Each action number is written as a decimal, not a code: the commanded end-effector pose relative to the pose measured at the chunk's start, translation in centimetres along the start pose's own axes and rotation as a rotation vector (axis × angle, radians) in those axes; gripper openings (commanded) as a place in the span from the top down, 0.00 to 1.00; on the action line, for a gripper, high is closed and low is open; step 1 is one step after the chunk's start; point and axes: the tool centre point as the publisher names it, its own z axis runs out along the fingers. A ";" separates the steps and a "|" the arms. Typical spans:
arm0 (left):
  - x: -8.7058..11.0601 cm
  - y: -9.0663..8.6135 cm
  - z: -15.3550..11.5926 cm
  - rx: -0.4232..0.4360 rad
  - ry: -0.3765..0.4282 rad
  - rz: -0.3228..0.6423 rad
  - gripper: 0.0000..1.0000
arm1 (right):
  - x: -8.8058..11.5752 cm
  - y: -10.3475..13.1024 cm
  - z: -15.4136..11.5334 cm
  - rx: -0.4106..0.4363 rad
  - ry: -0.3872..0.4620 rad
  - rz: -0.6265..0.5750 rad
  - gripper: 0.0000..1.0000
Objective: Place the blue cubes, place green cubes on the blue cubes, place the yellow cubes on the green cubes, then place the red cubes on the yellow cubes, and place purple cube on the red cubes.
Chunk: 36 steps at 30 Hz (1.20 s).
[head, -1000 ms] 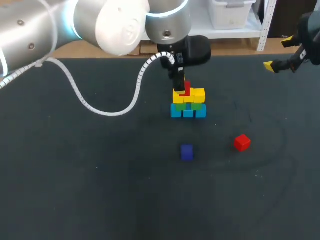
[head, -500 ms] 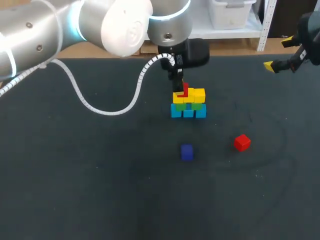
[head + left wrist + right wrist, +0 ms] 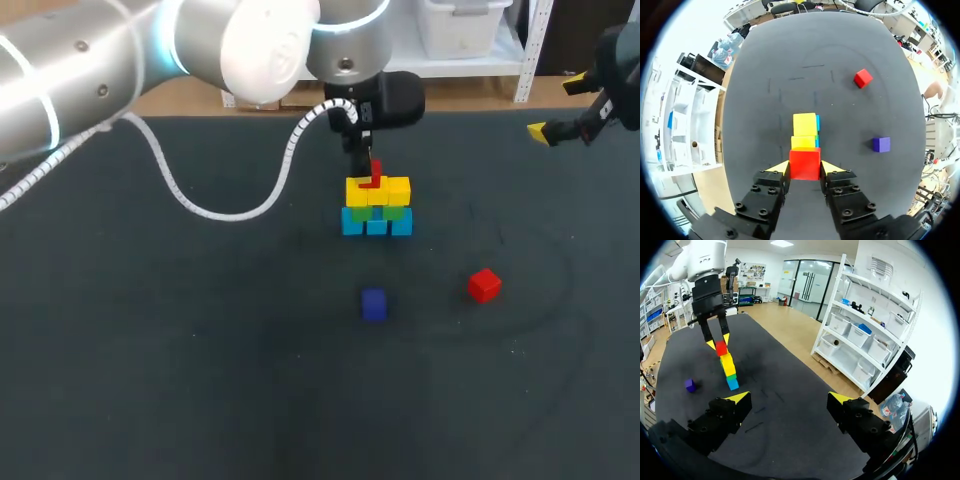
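Note:
The stack stands mid-table: blue cubes (image 3: pixel 376 225) at the bottom, green cubes (image 3: pixel 392 212) on them, yellow cubes (image 3: pixel 380 192) above. My left gripper (image 3: pixel 372 170) comes straight down over the stack and is shut on a red cube (image 3: pixel 805 163), which sits right at the top of the yellow cubes (image 3: pixel 804 125); I cannot tell whether it rests on them. A second red cube (image 3: pixel 484 285) lies loose to the front right. A purple cube (image 3: pixel 374 304) lies in front of the stack. My right gripper (image 3: pixel 790 400) hangs open and empty at the far right edge.
The dark mat (image 3: pixel 180 360) is bare to the left of the stack and along the front. From the right wrist view, the stack (image 3: pixel 729 370) and the purple cube (image 3: pixel 690 385) lie well ahead of the right gripper.
The left arm has shifted slightly to the right and back, and the red cube moved a little with it over the stack. The right arm has stayed put.

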 end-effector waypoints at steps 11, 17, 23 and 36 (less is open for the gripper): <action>-0.1 1.0 0.5 0.017 0.018 -0.006 0.98 | 0.0 0.1 -0.1 0.002 0.001 0.000 0.00; 0.0 1.0 0.5 0.020 0.020 -0.010 0.91 | 0.0 0.1 -0.1 0.002 0.001 0.000 0.00; 0.1 1.1 0.7 0.023 0.022 -0.018 0.83 | 0.0 0.1 -0.1 0.002 0.001 0.000 0.00; 0.2 1.1 0.7 0.033 0.021 -0.023 0.67 | 0.0 0.1 -0.1 0.002 0.001 0.000 0.00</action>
